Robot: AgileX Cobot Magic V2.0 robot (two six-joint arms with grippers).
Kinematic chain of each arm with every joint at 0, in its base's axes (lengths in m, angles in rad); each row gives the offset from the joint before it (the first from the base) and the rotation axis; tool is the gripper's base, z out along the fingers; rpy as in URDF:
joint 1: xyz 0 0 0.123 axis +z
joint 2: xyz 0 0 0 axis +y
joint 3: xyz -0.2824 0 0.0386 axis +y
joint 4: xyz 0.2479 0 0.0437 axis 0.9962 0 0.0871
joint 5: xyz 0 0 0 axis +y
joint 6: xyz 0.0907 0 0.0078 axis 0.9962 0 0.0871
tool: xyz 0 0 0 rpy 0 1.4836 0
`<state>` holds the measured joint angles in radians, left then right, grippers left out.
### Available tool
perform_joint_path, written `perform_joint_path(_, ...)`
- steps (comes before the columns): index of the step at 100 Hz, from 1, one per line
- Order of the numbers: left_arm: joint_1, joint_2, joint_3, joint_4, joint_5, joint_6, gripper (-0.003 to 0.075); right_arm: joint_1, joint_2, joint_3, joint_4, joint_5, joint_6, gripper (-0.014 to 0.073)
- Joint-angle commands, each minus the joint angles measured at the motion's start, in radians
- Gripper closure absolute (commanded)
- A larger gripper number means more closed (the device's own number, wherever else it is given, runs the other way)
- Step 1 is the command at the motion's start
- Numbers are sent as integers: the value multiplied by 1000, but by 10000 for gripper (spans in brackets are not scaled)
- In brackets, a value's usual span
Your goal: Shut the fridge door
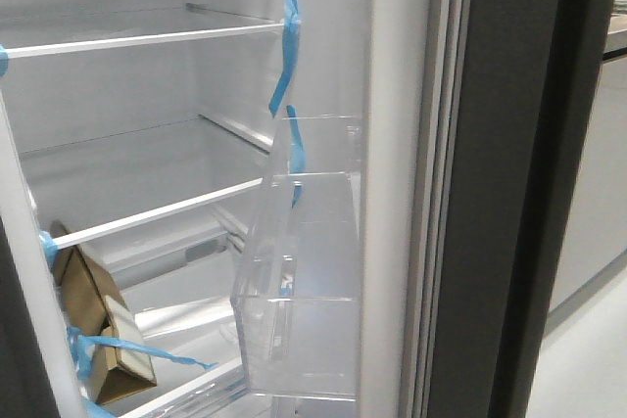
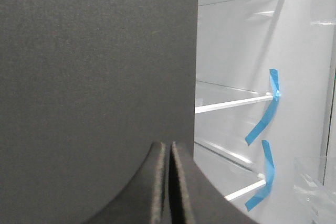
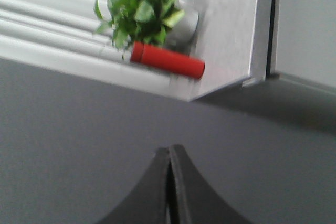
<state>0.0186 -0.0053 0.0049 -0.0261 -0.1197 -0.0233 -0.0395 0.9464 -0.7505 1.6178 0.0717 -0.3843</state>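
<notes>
In the front view the fridge stands open. The right fridge door [image 1: 500,193] is a tall dark-grey slab seen edge-on, with a grey gasket [image 1: 431,193], white lining and a clear bin [image 1: 299,281]. A second dark-grey door edge [image 1: 12,369] shows at the far left. Neither gripper shows in the front view. My left gripper [image 2: 169,148] is shut and empty, its tips right at a dark-grey door slab [image 2: 94,77] beside the open interior. My right gripper [image 3: 170,151] is shut and empty, its tips close to a dark-grey door face [image 3: 79,129].
Inside the fridge are glass shelves [image 1: 147,41] held with blue tape [image 1: 286,46] and a cardboard box [image 1: 98,330] low on the left. A green plant [image 3: 142,9], a red cylinder and pale cabinet panels [image 3: 310,24] lie beyond the right gripper.
</notes>
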Motion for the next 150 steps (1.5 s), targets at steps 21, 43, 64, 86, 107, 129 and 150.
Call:
perform_joint_path(21, 0, -8, 35, -4, -78, -2, 740, -7, 51, -35, 76, 298, -9, 666)
perform_joint_path(43, 0, -8, 35, -4, -78, -2, 740, -7, 68, -35, 115, 501, -9, 666)
perform_joint_path(64, 0, -8, 35, -4, -78, -2, 740, -7, 68, -35, 127, 586, -9, 666)
perform_joint_path(86, 0, -8, 35, -4, -78, -2, 740, -7, 68, -35, 144, 598, -9, 666)
perform_joint_path(107, 0, -8, 35, -4, -78, -2, 740, -7, 68, -35, 147, 598, -9, 666)
perform_joint_path(129, 0, -8, 35, -4, -78, -2, 740, -7, 68, -35, 163, 591, -9, 666)
perform_joint_path(150, 0, -8, 35, -4, -78, -2, 740, -7, 68, -35, 166, 632, -9, 666)
